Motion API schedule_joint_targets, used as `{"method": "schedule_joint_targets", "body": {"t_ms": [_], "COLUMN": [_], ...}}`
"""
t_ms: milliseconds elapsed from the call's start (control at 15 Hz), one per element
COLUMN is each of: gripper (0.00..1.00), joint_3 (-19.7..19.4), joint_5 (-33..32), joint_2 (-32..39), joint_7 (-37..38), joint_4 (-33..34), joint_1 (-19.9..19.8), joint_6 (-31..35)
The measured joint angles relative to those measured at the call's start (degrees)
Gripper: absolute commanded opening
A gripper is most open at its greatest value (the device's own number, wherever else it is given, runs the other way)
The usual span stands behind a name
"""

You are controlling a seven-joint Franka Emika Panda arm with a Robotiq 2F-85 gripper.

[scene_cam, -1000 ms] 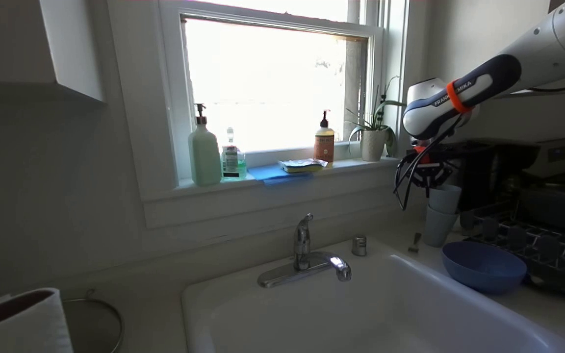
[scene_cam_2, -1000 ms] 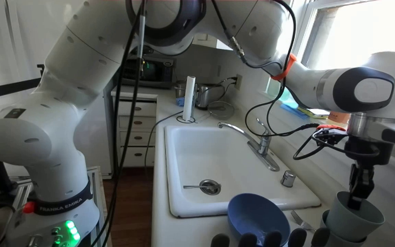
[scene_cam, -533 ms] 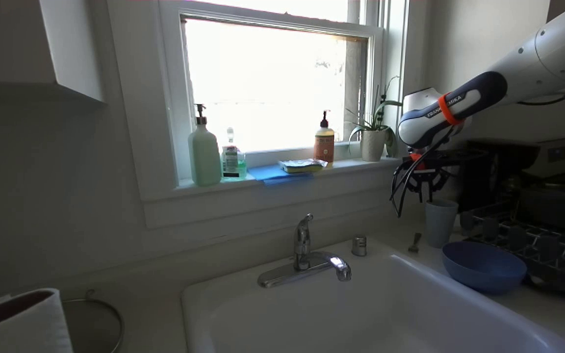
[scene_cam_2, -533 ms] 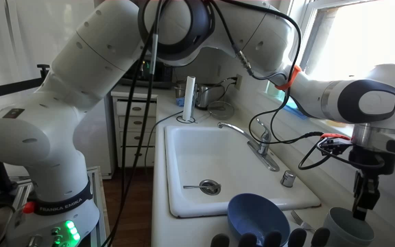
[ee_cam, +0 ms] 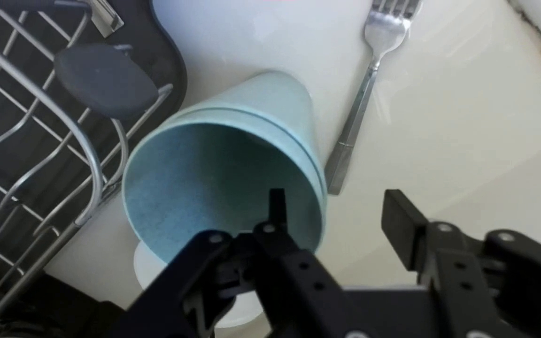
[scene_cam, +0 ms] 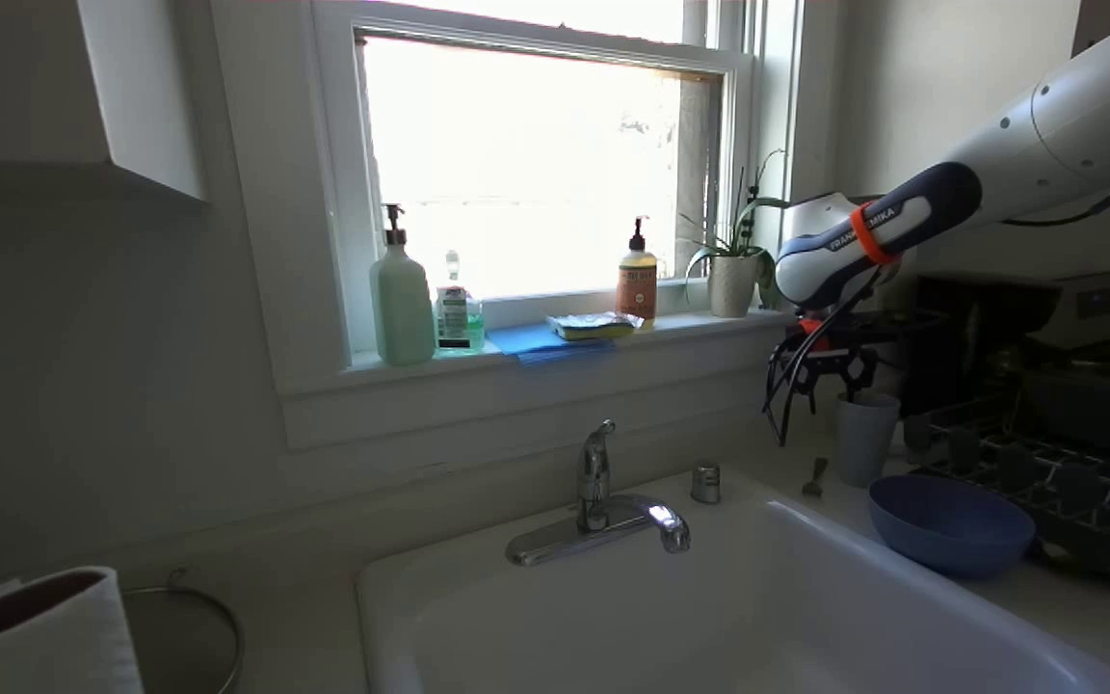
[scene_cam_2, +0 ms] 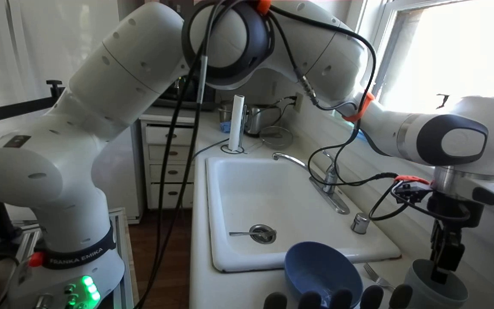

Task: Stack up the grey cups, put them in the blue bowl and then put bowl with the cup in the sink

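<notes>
Two grey cups are nested and stand upright on the counter; a thin line below the rim shows the seam between them. My gripper is open above their right side. One finger reaches over the cup mouth and the other is out over the counter, with the rim between them and neither closed on it. In an exterior view a fingertip shows inside the top cup. The blue bowl rests on the counter beside the cups, close to the white sink, and holds no cup.
A fork lies between the cups and the sink. Close by on the far side is a wire dish rack. A chrome tap rises behind the basin. Bottles and a potted plant line the window sill.
A second ago the gripper was shut on the upper cup, which stood high out of the lower one. That cup has dropped fully inside, the fingers have spread and the gripper has moved lower.
</notes>
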Motion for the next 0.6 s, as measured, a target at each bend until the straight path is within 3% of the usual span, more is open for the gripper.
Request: {"method": "schedule_joint_targets", "body": {"t_ms": [200, 600], "gripper": [0.03, 0.02], "joint_3": [0.37, 1.34], "joint_5": [0.67, 1.32], "joint_2": [0.36, -0.21], "joint_7": [-1.39, -4.90], "joint_4": [0.00, 0.05], "joint_1": [-0.06, 0.03], "joint_6": [-1.33, -3.90]}}
